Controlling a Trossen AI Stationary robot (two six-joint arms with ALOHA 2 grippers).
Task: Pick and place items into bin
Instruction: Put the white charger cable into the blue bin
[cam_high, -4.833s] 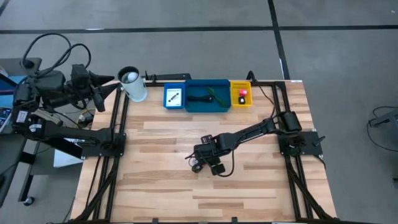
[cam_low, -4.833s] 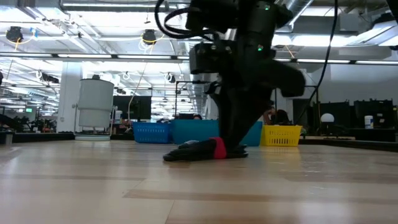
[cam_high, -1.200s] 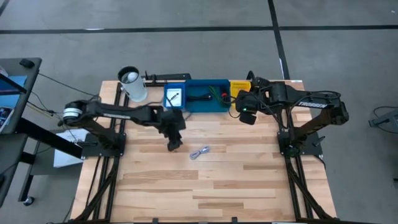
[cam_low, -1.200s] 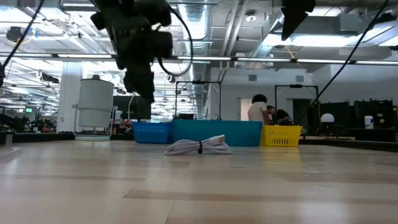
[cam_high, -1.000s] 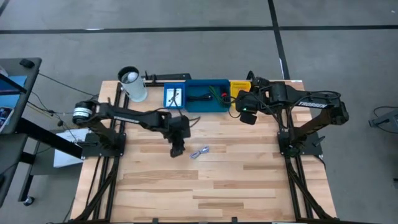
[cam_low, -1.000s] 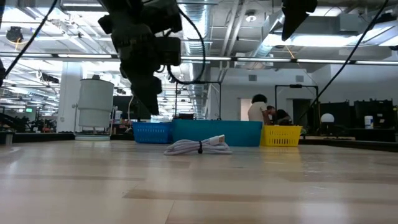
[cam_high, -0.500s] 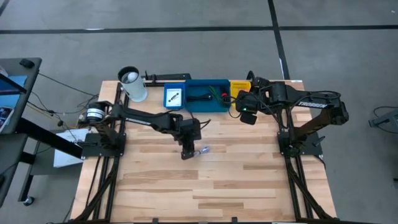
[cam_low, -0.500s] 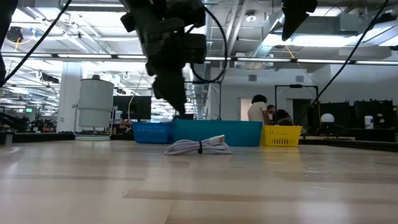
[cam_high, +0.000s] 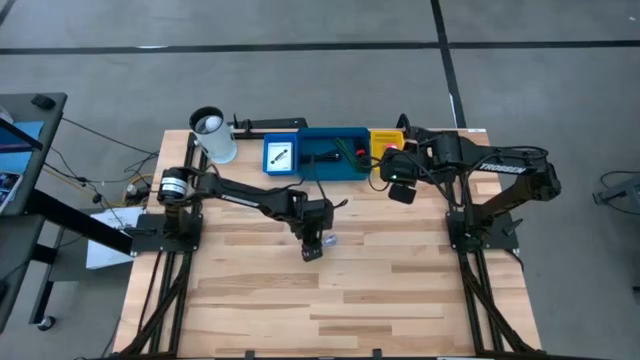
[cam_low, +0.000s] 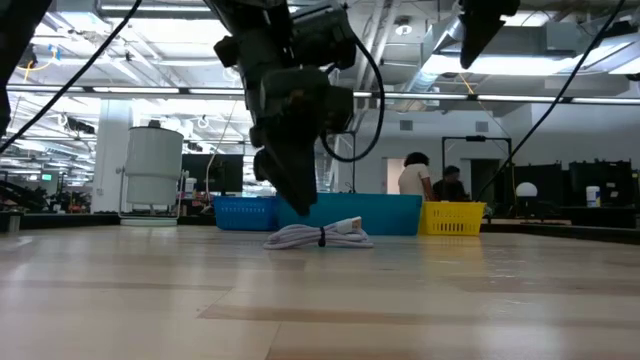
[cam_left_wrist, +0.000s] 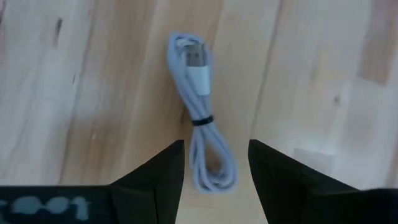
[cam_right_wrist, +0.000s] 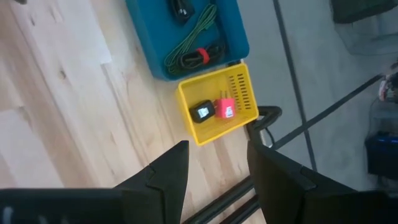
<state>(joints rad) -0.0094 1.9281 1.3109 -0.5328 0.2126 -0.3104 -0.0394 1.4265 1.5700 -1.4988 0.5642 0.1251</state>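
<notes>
A white cable (cam_left_wrist: 199, 118), coiled and bound by a black tie, lies flat on the wooden table (cam_high: 400, 300) near its middle. My left gripper (cam_left_wrist: 216, 168) hangs open just above it, one finger on each side of the coil's near loop, touching nothing. The low view shows the left gripper (cam_low: 300, 205) a little above the cable (cam_low: 318, 236). My right gripper (cam_right_wrist: 217, 168) is open and holds nothing. It hovers high near the yellow tray (cam_right_wrist: 186, 106), which holds a black piece and a red block. The wide blue tray (cam_right_wrist: 242, 43) holds cables.
The three trays stand in a row at the far edge: small blue (cam_high: 268, 170), wide blue (cam_high: 335, 176), yellow (cam_high: 388, 168). A white-and-black cup (cam_high: 213, 135) stands at the far left corner. People show in the room beyond the table (cam_low: 415, 180).
My left gripper has gone toward the table's right edge and down, from left of the white cable to just over it, staying open. The cable has not moved.
</notes>
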